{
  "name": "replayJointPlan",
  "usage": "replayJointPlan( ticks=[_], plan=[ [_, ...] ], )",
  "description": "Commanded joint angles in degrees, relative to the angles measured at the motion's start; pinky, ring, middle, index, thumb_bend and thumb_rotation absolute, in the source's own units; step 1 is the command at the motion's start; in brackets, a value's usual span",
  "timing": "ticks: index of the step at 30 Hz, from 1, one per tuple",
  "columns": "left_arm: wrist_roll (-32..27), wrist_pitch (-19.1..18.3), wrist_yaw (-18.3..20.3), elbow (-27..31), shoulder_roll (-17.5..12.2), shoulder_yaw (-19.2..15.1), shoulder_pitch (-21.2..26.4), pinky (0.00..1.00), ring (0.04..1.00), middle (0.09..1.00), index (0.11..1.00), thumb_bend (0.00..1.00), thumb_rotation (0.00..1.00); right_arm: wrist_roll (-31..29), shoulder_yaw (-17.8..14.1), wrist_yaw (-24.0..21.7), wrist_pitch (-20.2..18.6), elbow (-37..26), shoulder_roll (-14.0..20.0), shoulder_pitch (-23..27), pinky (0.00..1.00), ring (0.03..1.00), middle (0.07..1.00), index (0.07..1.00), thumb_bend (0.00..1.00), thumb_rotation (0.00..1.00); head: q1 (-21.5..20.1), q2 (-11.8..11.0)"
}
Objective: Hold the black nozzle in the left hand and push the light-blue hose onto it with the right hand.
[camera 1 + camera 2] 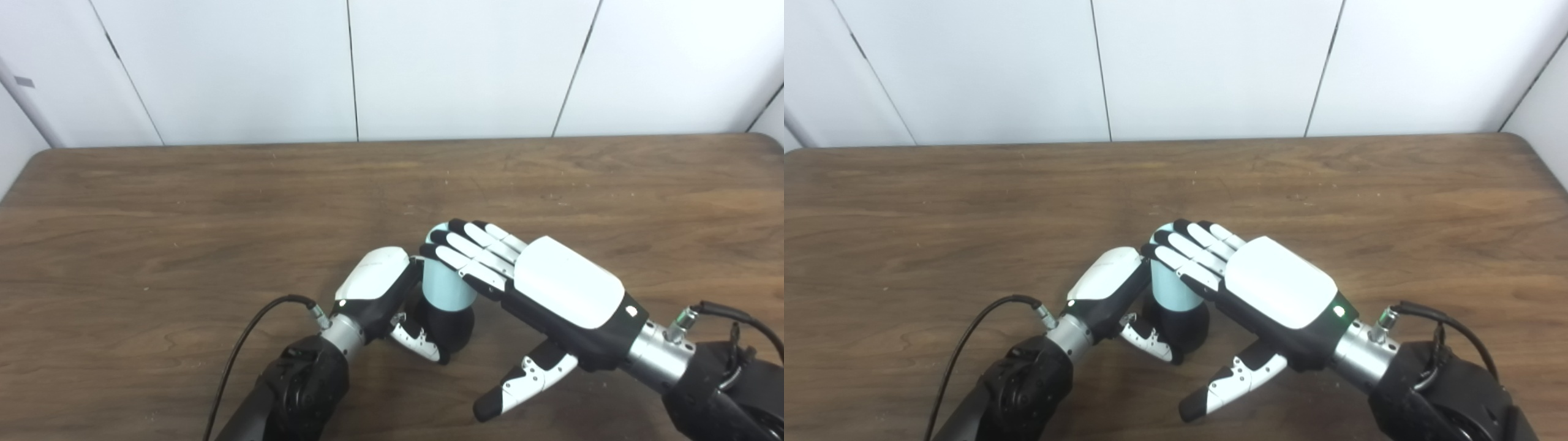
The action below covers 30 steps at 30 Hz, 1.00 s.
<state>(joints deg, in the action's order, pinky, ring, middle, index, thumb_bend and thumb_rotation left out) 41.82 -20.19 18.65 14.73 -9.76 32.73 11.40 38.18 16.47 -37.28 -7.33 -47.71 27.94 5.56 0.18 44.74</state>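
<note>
1. Where the arms enter at the bottom edge, noted: a black cable [245,343] looping off the left wrist over the table, a second black cable [735,318] at the right wrist.
2. Left hand [392,300]: wrapped around the black nozzle [450,327], thumb curled across its front, remaining fingers hidden behind it; clamped on the nozzle.
3. Black nozzle: upright near the middle of the table, toward the near edge, base at or near the surface; contact with the surface not discernible.
4. Light-blue hose [447,282]: upright, seated directly on top of the nozzle, the two touching; depth of the fit not discernible.
5. Right hand [551,288]: laid flat over the top of the hose, fingers [474,248] straight and close together, resting on its upper end; thumb [520,383] held apart, pointing down toward the table, gripping nothing. Top opening of the hose largely covered by these fingers.
6. Surface: dark brown wood-grain table [184,202], scattered pale specks.
7. Beyond the far edge: white wall panels [459,67] divided by dark seams.
</note>
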Motion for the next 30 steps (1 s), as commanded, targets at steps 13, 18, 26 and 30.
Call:
replayJointPlan(
  ticks=[13,18,26,30],
  plan=[
    [-1.17,-3.64,7.01,-3.19,-1.92,1.96,-3.40,0.84,0.648,0.508,0.480,0.52,0.00,-0.41,1.86,-3.81,-0.56,2.58,0.56,-2.61,1.00,1.000,1.000,1.000,0.68,1.00,-0.04,0.08],
    [-1.36,-3.52,7.02,-3.28,-1.96,1.90,-3.32,0.84,0.648,0.509,0.480,0.52,0.00,-0.37,1.96,-3.78,-0.81,2.63,0.47,-2.71,1.00,1.000,1.000,1.000,0.68,1.00,-0.06,0.02],
    [-1.32,-3.75,7.10,-3.16,-1.92,1.93,-3.26,0.84,0.648,0.509,0.480,0.52,0.00,-0.58,1.84,-3.95,-1.29,2.62,0.51,-2.75,1.00,1.000,1.000,1.000,0.68,1.00,-0.14,0.07],
    [-1.20,-3.81,7.13,-3.18,-1.90,2.01,-3.22,0.85,0.648,0.507,0.480,0.52,0.00,-0.51,1.87,-3.90,-1.27,2.77,0.52,-2.92,1.00,1.000,1.000,1.000,0.68,1.00,-0.10,0.08]
  ],
)
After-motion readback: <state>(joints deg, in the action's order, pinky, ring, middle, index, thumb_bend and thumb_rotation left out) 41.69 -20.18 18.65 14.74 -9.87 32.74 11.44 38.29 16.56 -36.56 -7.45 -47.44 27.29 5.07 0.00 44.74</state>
